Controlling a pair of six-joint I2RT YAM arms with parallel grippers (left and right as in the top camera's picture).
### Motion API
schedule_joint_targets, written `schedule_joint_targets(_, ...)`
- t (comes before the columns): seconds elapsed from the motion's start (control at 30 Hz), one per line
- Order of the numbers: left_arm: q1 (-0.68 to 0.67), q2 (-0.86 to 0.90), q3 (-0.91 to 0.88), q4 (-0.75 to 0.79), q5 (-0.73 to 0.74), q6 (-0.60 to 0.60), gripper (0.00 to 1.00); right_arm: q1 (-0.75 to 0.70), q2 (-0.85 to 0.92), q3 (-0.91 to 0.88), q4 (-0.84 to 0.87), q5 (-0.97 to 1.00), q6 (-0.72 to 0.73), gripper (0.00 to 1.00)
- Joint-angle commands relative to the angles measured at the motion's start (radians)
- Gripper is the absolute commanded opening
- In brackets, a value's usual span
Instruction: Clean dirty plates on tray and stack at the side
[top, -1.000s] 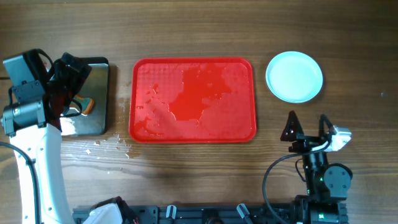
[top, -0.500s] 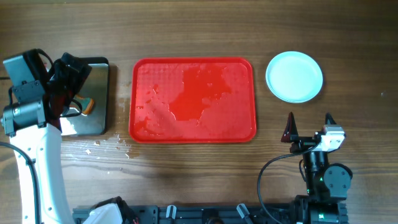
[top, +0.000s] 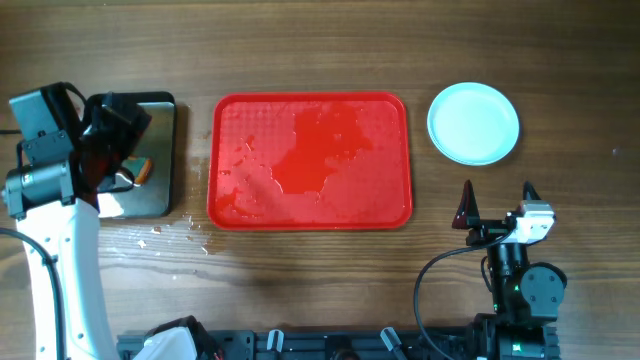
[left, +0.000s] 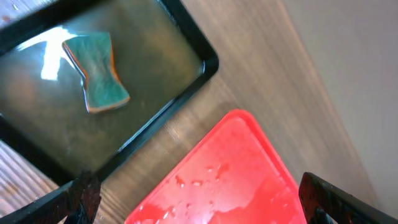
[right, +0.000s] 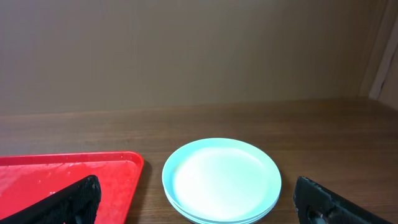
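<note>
plates: stacked on the tabletop (top: 320, 280), plates (top: 473, 122) at 3 o'clock of the tray, just apart from its rim. More than one rim shows in my right wrist view; exact count I can't fix. Top face looks clean, no smear.
tray: red tray (top: 310, 103) mid-tabletop, no plate on it, wet film and droplets only. Long axis runs 9-to-3 in the overhead view.
right end effector: my right end effector (top: 496, 200) has fingers spread wide, nothing between them, raised and roughly level near my base.
left end effector: my left end effector (left: 202, 199) is spread apart too, carrying nothing, hovering over the metal tray (left: 208, 62).
sponge: green-and-orange sponge (left: 96, 71) lying in the metal tray, at about 10 o'clock from my left fingers in the wrist view, not touched.
key relation: the stack sits at 12 o'clock from my right end effector, barely toward 11, with bare wood between. Right arm is far nearer; the left is across the tray at 9 o'clock. Plates are round, so no grip axis to favour.
stage (judgement): wiping and stacking look done.
next (judgement): probably only parking the arms. If the stack needs a nudge, the right takes it, reaching straight to 12.
risk: wet plates could slide.
</note>
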Motion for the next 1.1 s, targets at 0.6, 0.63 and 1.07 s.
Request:
schedule_joint_targets(0.6,-0.267,-1.088,-1.186,0.914,-0.026,0.402,1.0,-0.005,-0.006,-0.001,0.001,0.018,-0.014,1.0)
schedule_joint_targets(0.63,-0.281,-1.133,-1.199,0.9,-0.037,0.402,1.0,-0.005,-0.006,-0.001,0.001,0.018,-0.014,1.0)
schedule_joint_targets(1.07,-0.31,-1.273,-1.199,0.769,-0.063,0.481,1.0,-0.005,-0.006,-0.001,0.001,0.018,-0.014,1.0)
